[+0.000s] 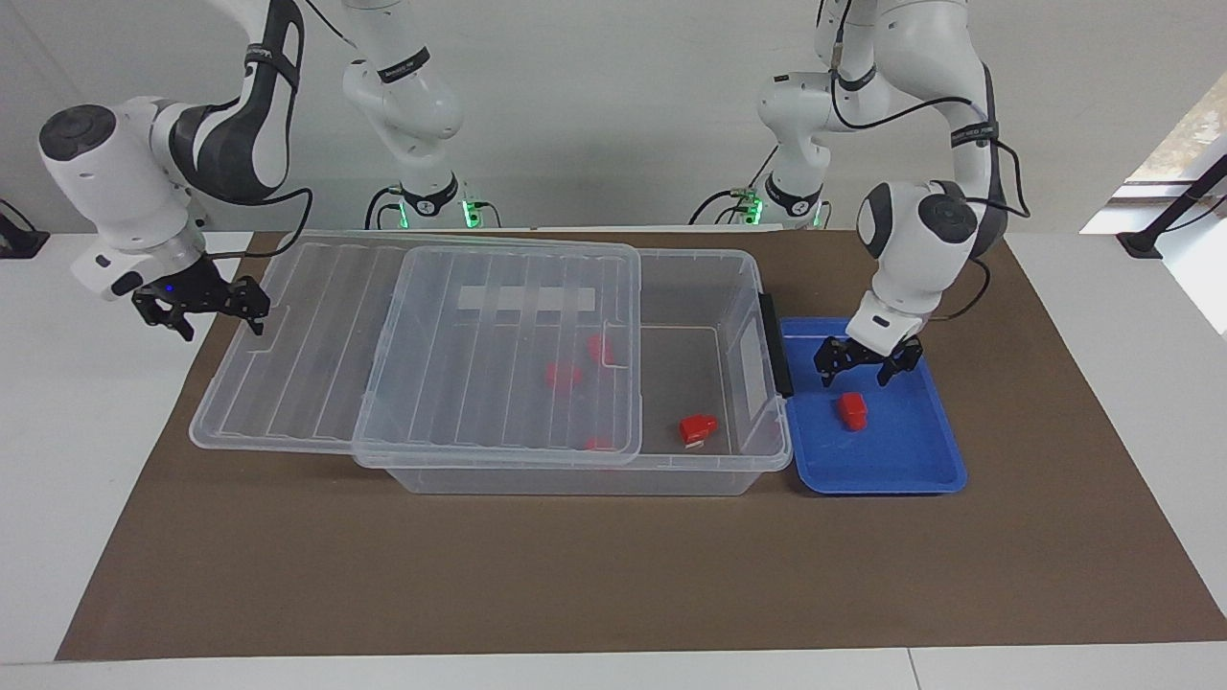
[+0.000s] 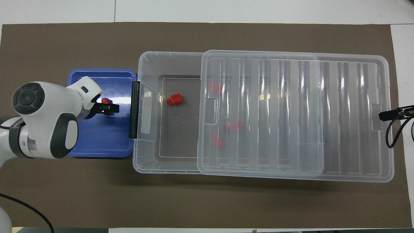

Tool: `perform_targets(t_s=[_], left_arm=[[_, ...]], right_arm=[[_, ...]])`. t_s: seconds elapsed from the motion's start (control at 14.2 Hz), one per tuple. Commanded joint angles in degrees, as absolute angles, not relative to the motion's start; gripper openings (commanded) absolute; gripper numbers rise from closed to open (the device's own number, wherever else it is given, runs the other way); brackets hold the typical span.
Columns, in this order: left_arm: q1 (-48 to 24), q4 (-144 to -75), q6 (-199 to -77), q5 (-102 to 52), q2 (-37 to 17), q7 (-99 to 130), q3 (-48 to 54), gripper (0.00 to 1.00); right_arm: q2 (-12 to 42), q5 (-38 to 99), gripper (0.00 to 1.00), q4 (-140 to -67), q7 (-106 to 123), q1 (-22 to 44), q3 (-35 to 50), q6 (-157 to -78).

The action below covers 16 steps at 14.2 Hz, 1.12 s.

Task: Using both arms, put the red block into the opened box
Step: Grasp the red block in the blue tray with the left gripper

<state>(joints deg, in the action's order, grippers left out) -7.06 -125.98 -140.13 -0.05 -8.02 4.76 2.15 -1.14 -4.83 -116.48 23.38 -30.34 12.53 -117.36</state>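
Observation:
The red block (image 1: 851, 410) lies in the blue tray (image 1: 911, 460), beside the box at the left arm's end of the table. My left gripper (image 1: 855, 379) hangs open just above the block, fingers to either side of it; in the overhead view it (image 2: 110, 108) covers most of the block (image 2: 105, 101). The clear box (image 1: 575, 479) stands uncovered at the tray end. Its ribbed lid (image 1: 316, 364) is slid toward the right arm's end. My right gripper (image 1: 219, 321) is open at the lid's end edge.
One red block with a white edge (image 1: 698, 428) lies on the box's uncovered floor. Other red blocks (image 1: 564, 374) show through the lid. The box's black handle (image 1: 775, 345) faces the tray. A brown mat (image 1: 613, 575) covers the table.

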Motion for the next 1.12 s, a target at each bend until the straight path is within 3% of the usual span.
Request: perform_targets(t_s=[0.0,0.14,0.21,0.28,0.35,0.77,1.05], left_arm=[[-7.03,-127.0,-143.79,-0.7,-9.84,4.75,1.76,1.0],[-6.86,-127.09,-143.18,-0.7,-9.76,4.66,1.67,1.0],[-6.86,-127.09,-143.17,-0.7,-9.76,5.01,1.67,0.93],[-6.86,-127.0,-143.09,-0.7,-9.76,5.27,1.67,0.41],[-6.59,-126.91,-143.09,-0.7,-9.76,5.1,1.58,0.0],[-5.89,-126.3,-138.71,-0.7,-6.34,5.45,1.58,0.0],[-6.5,-123.94,-128.35,-0.7,0.78,5.45,1.67,0.0]], right_arm=[[-1.49,-5.89,1.0,-117.07,25.75,-31.82,12.92,-118.39],[-1.49,-5.89,1.0,-116.98,26.54,-32.17,12.83,-118.39],[-1.49,-5.89,1.0,-116.98,26.63,-32.34,12.92,-118.39],[-1.49,-5.89,1.0,-116.98,26.54,-32.26,12.83,-118.39],[-1.49,-5.89,1.0,-116.98,26.54,-32.26,12.92,-118.3],[-1.49,-5.89,1.0,-116.63,27.07,-32.52,12.92,-118.13],[0.52,-5.19,1.0,-107.0,26.02,-28.58,13.18,-109.89]])
